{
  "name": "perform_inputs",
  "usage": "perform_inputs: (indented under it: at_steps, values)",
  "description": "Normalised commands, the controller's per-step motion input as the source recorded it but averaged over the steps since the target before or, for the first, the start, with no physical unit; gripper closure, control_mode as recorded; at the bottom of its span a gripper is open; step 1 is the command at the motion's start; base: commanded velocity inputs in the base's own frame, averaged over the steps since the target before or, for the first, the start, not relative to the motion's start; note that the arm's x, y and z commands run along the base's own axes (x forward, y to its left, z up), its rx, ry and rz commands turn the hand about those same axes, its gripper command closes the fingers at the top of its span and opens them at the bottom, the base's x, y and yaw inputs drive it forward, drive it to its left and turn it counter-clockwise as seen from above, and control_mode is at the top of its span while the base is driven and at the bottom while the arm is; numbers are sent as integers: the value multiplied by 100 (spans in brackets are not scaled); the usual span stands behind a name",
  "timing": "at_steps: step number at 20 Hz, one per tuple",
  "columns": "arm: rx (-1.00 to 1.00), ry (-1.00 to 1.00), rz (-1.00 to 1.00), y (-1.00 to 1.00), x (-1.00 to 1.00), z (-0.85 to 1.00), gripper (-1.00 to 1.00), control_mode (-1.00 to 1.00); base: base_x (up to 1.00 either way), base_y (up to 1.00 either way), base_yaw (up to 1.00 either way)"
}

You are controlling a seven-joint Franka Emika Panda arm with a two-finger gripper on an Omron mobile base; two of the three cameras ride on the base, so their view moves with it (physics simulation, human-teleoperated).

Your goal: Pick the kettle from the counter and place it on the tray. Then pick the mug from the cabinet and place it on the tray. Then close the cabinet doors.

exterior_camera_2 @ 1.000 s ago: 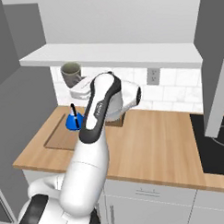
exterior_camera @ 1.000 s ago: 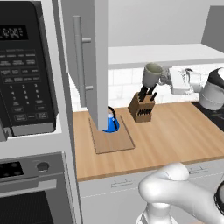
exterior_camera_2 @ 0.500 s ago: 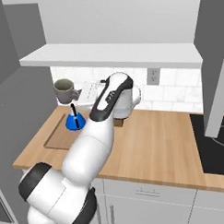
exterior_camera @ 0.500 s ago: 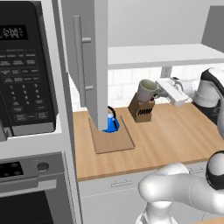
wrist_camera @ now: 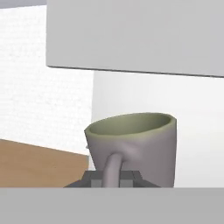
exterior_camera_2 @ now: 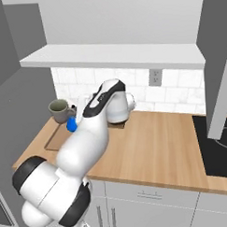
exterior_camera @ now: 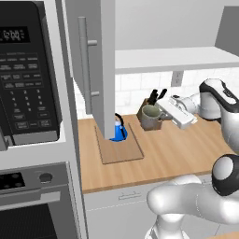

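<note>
The end effector [exterior_camera: 162,113] is clenched on the handle of the plain grey-green cylindrical mug [exterior_camera: 150,117], which hangs upright in the air, mouth up, in front of the brown knife block [exterior_camera: 148,106]. From the mug, the thin flat light-brown wooden tray [exterior_camera: 119,149] lies lower and further toward the open grey cabinet door [exterior_camera: 97,65]. The small bright blue dome-shaped kettle [exterior_camera: 117,132] already sits on the tray's far end, close under that door. The bare near half of the tray looks the likelier landing spot, so the coming move, as I judge it, runs sideways and down onto the wooden tray, stopping short of the kettle.
</note>
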Motion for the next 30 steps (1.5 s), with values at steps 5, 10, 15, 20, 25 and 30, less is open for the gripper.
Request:
perform_inputs:
  at_steps: [5, 10, 15, 20, 25, 30]
  values:
    - [-10, -2, -15, 6, -19, -54, 100, -100, 0, 0, 0]
    - [-8, 0, -23, 8, -4, -52, 100, -100, 0, 0, 0]
    - [-1, 3, -15, 20, 2, -46, 100, -100, 0, 0, 0]
    - [0, 9, -3, 24, 11, -42, 100, -100, 0, 0, 0]
    - [0, 8, 0, 13, 21, -34, 100, -100, 0, 0, 0]
    - [1, 3, 0, 6, 34, -20, 100, -100, 0, 0, 0]
